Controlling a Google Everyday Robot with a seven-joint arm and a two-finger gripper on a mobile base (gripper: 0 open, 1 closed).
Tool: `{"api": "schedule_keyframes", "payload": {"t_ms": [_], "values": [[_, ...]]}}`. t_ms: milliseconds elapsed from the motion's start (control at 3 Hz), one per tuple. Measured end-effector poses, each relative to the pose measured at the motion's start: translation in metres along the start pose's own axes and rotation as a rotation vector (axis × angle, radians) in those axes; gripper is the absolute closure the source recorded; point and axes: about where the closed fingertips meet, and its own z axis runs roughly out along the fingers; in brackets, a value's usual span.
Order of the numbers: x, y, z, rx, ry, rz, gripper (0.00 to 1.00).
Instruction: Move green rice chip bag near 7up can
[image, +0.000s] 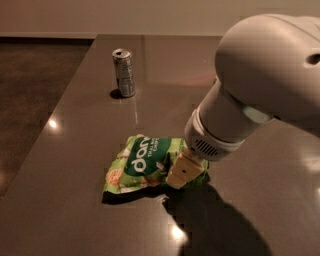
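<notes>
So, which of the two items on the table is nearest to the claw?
The green rice chip bag: it lies flat, with the claw at its edge. The slim silver can stands upright, further back on the table.

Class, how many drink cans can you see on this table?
1. A slim silver can stands upright at the far left of the table. The arm may hide others. The gripper is at the right edge of the green rice chip bag.

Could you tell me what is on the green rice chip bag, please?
The tool is over the right end of the green rice chip bag; nothing else lies on it. The part beneath the tool is hidden.
</notes>
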Motion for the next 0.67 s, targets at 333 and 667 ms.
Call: {"api": "schedule_keyframes", "payload": {"t_ms": [333,667], "values": [[0.007,-0.008,-0.005,0.002,0.019,0.042,0.61],[0.016,-0.029,-0.02,0.032,0.031,0.083,0.83]]}}
